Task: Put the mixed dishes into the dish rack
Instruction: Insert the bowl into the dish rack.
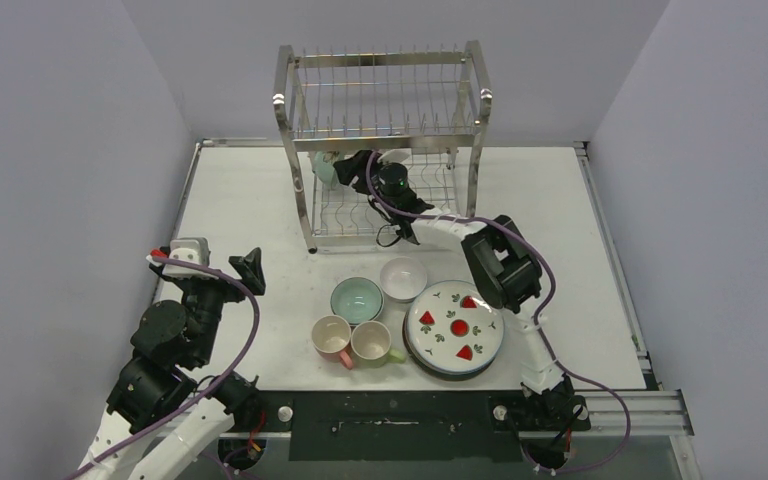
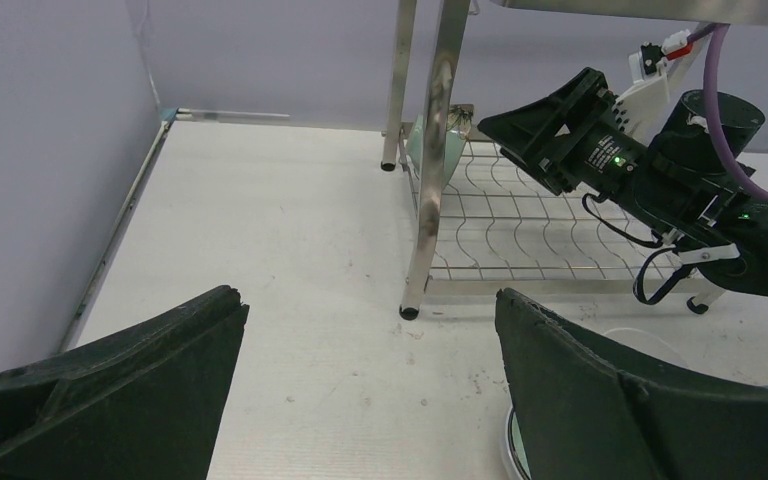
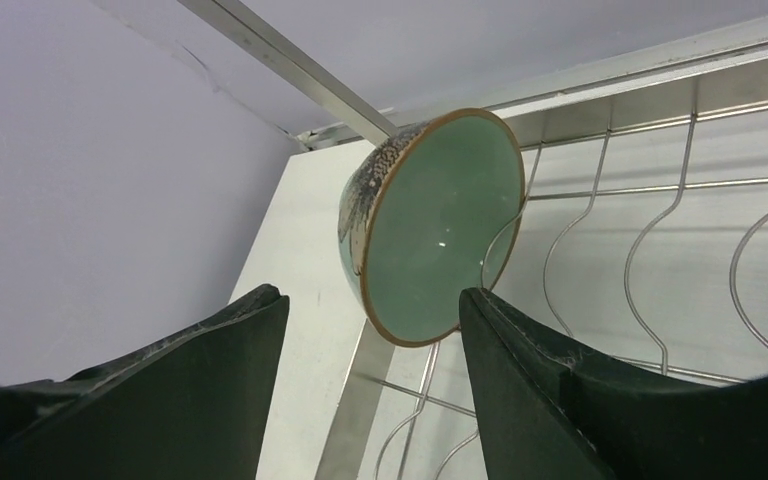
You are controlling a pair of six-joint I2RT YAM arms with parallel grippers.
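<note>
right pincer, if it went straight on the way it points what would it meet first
The mint-green bowl, standing on edge in the lower tier of the dish rack, sits dead ahead of the right pincer, seemingly close; depth is unclear.

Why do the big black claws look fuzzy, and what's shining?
Right wrist view: the right gripper is close to the lens, so slightly soft; the green bowl is sharp, with tiny glints. Left wrist view: the left gripper, same. Top view: even light, the dish rack gleams.

Black arms (image 1: 500, 265), purple cables (image 2: 713, 60)
</note>
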